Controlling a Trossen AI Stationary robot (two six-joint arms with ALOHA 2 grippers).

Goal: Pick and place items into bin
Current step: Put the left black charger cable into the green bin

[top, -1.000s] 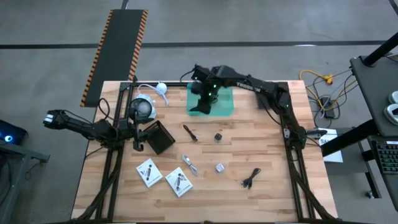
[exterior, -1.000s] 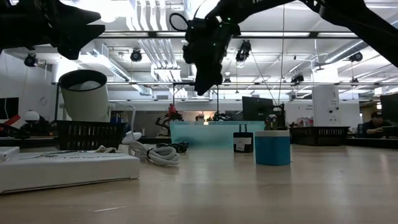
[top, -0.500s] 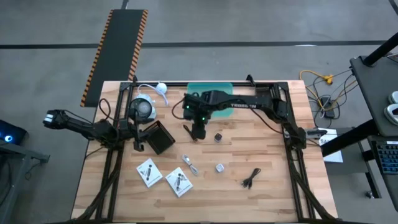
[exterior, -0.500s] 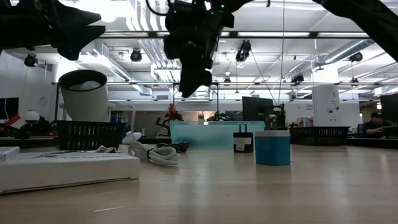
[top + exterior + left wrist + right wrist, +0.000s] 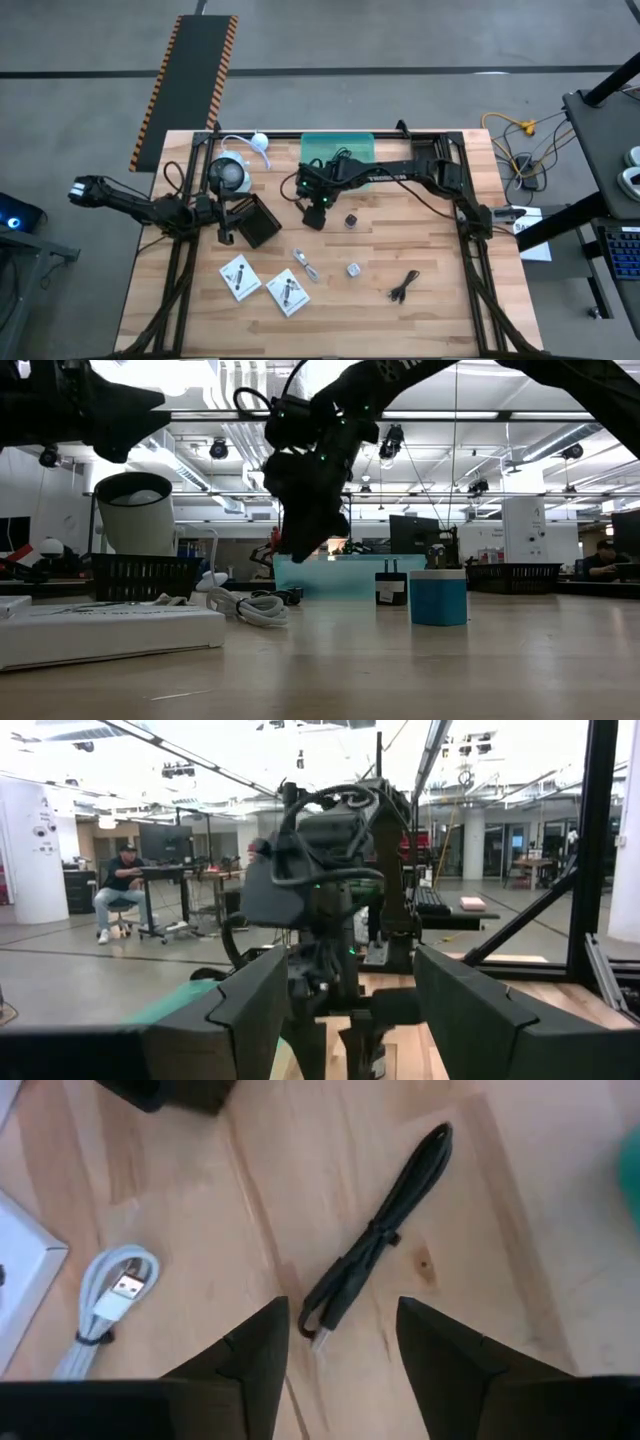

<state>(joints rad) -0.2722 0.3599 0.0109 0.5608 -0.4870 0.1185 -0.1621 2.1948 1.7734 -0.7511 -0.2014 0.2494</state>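
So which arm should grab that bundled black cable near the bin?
The right arm. Its end effector hangs open directly over the black cable, just in front of the bin. The left end effector waits by the black box, farther off at the table's left.

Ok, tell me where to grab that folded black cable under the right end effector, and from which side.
Take the black cable across its tied middle, coming straight down from above. It lies flat and long on the table, so the open right end effector should straddle its narrow width rather than its ends.
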